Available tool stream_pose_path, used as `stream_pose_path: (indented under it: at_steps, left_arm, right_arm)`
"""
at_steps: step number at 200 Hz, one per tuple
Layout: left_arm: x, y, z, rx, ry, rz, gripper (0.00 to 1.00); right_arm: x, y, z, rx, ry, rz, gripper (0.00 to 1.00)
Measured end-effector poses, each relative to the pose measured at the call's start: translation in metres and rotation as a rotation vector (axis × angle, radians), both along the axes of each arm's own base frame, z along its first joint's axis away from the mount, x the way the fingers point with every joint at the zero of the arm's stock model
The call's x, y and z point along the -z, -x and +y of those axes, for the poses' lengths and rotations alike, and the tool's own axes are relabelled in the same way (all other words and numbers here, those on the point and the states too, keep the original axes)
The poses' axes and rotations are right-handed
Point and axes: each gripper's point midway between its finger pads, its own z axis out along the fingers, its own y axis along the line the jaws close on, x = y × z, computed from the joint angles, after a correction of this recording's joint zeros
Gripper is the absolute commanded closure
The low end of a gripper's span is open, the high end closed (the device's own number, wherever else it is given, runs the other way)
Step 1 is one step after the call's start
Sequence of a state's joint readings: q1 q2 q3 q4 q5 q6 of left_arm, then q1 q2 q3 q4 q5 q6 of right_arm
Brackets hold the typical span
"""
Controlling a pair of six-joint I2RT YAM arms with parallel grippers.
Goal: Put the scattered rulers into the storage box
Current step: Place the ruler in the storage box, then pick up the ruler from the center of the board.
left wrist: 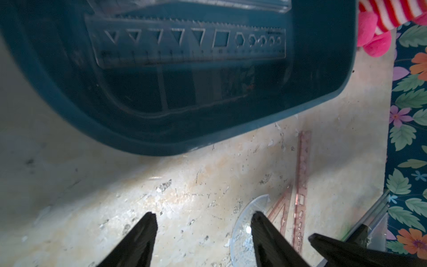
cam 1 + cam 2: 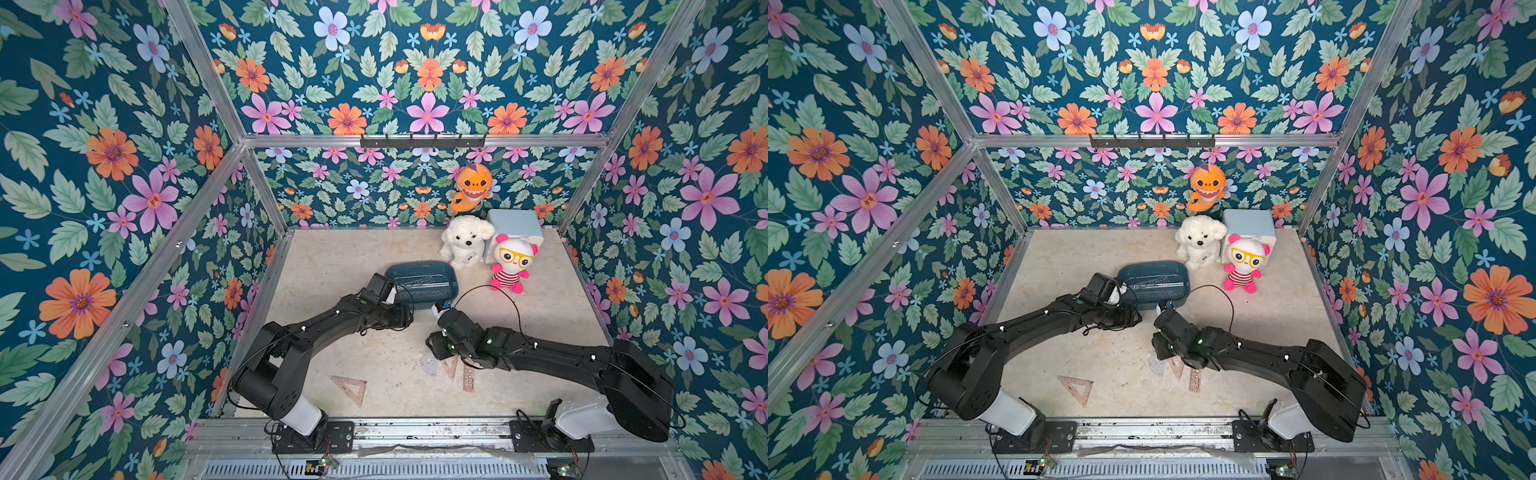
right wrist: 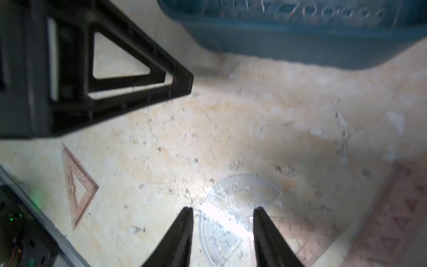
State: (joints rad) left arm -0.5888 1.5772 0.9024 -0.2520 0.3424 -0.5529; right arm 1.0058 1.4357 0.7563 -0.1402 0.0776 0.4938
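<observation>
left claw (image 1: 203, 215) apart and empty, hanging just off the near wall of the teal box (image 1: 208, 131). right claw (image 3: 223, 209) also apart, nothing clamped, poised over the clear protractor (image 3: 240, 196), which lies flat on the table (image 2: 332, 257). box holds a clear stencil ruler (image 1: 191, 44) and at least one more clear piece behind it. loose on the table: the protractor, a small set square (image 2: 451, 368) and a pink ruler (image 2: 468, 377) bunched under the right arm, plus a bigger set square (image 2: 351, 388) well apart near the front edge. risks — the protractor is thin and flat, so the claw may skate over it or shove it into its neighbours. the claws are near each other — a swing toward the box could clip the left one or nudge the box.
</observation>
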Motion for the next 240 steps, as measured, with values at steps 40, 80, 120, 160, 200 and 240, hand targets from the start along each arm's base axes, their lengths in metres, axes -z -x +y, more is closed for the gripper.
stream_pose_path:
  at_steps: [40, 80, 120, 160, 200, 240]
  left_arm:
    - [0.012, 0.005, -0.008, 0.007, -0.006, 0.028, 0.31]
    - [0.022, 0.006, -0.009, 0.008, -0.012, 0.051, 0.31]
    - [0.024, 0.006, -0.009, 0.01, -0.013, 0.056, 0.31]
    - [0.029, 0.008, -0.009, 0.012, -0.018, 0.069, 0.32]
    - [0.033, 0.009, -0.009, 0.015, -0.021, 0.079, 0.32]
    - [0.033, 0.008, -0.008, 0.013, -0.023, 0.077, 0.32]
  right_arm:
    - [0.03, 0.022, -0.017, 0.044, 0.024, 0.1, 0.54]
    - [0.036, 0.023, -0.003, 0.05, -0.017, 0.13, 0.56]
    - [0.041, 0.027, 0.019, 0.013, -0.04, 0.159, 0.58]
    - [0.04, 0.026, 0.016, 0.03, -0.041, 0.162, 0.58]
    - [0.049, 0.03, 0.007, 0.051, -0.018, 0.177, 0.58]
    - [0.049, 0.029, 0.006, 0.071, -0.028, 0.173, 0.58]
